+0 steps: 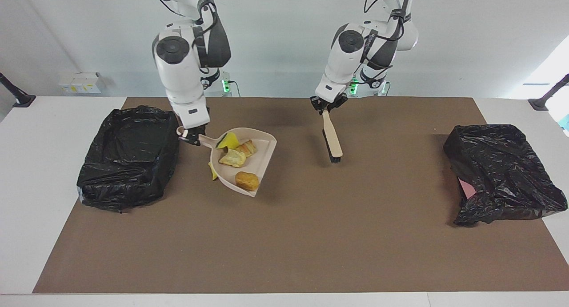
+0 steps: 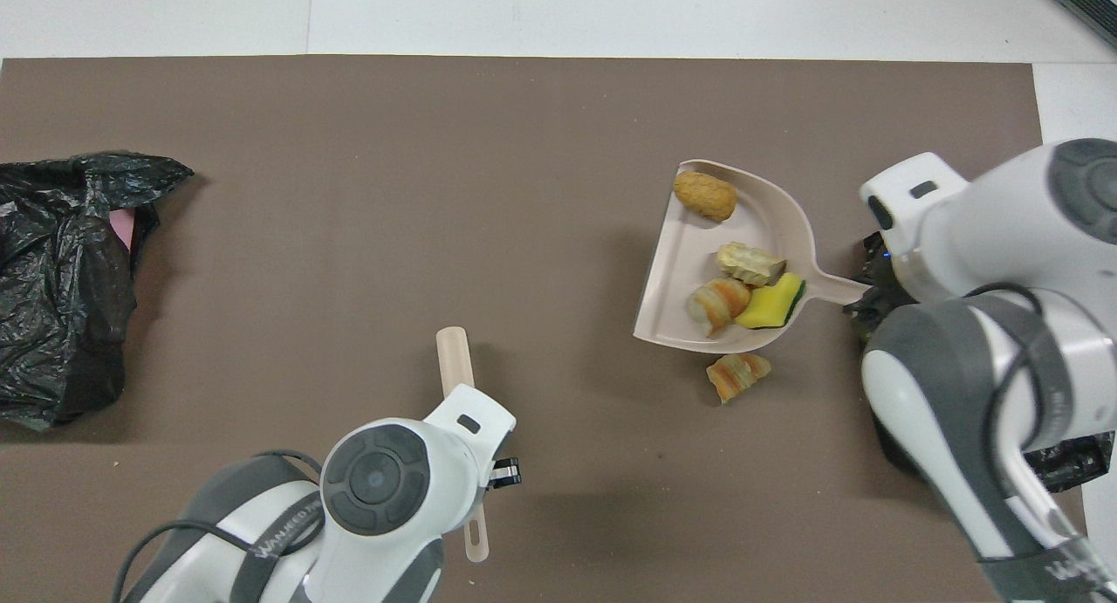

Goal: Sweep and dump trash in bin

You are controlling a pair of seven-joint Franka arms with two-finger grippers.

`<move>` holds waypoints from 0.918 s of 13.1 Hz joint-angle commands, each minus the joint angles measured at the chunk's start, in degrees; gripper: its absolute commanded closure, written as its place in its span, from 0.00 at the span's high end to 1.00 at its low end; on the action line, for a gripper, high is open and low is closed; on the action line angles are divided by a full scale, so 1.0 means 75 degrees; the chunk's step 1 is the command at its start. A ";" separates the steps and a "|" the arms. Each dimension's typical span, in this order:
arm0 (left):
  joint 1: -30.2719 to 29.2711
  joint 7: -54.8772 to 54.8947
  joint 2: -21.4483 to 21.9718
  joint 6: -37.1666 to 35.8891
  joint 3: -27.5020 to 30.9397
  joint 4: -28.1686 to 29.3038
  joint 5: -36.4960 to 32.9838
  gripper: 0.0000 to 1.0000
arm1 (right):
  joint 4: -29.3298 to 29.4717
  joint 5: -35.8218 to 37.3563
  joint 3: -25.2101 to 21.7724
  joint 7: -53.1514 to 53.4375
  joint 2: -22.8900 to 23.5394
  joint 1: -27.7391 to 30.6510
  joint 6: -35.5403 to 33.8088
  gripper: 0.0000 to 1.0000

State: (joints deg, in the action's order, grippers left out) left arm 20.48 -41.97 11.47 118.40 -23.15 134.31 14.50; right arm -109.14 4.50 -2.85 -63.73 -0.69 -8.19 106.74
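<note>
- The right gripper (image 1: 192, 137) is clamped narrow on the handle end of the beige dustpan (image 1: 266, 143). It hangs just beside the black-lined bin (image 1: 129, 165) at the right arm's end of the brown mat (image 1: 284, 236).
- The pan's long axis runs from the bin toward the middle of the mat, with the handle at the bin and the open lip pointing away from it. I'd say the pan has to go over the bin's rim and turn before anything tips out.
- Four pieces of trash (image 1: 246, 180) sit in the pan, which looks lifted off the mat.
- One bread-like lump (image 2: 737, 373) lies on the mat just beside the pan's lip. A yellow sliver (image 1: 212, 171) peeks from under the pan.
- The left gripper (image 1: 328, 106) is pinched shut on the brush (image 1: 332, 140) and moves over the mat's edge nearest the arms, bristles down.
</note>
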 commanded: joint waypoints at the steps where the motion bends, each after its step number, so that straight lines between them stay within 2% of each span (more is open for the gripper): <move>1: 0.1015 -0.0367 0.0276 0.0862 0.0099 0.0757 -0.0082 0.00 | 0.0207 0.0057 0.0052 -0.1540 -0.0353 0.1298 -0.0519 0.00; 5: 0.2095 -0.1012 0.0217 0.2373 0.0099 0.1601 -0.0082 0.00 | 0.0150 0.0301 0.0029 -0.4037 -0.0552 0.3210 -0.0662 0.00; 7: 0.2167 -0.1446 0.0206 0.2529 0.0099 0.1638 -0.0082 0.03 | -0.0049 0.1841 0.0028 -0.4358 -0.0682 0.3541 -0.0498 0.00; 8: 0.2098 -0.1412 0.0147 0.2495 0.0110 0.1580 -0.0082 0.23 | -0.0213 0.2627 0.0028 -0.4382 -0.0775 0.3541 -0.0323 0.00; 9: 0.2016 -0.1365 0.0124 0.2448 0.0110 0.1556 -0.0082 0.99 | -0.0446 0.3447 0.0040 -0.4591 -0.0799 0.3530 -0.0066 0.00; 12: 0.1246 -0.1260 -0.0087 0.2308 0.0134 0.1183 -0.0117 1.00 | -0.0881 0.4799 0.0087 -0.4839 -0.0811 0.3239 0.0451 0.00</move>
State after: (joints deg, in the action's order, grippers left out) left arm 34.00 -51.59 11.36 136.15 -22.12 144.91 14.50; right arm -112.32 35.37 -2.78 -97.76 -4.73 17.40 107.96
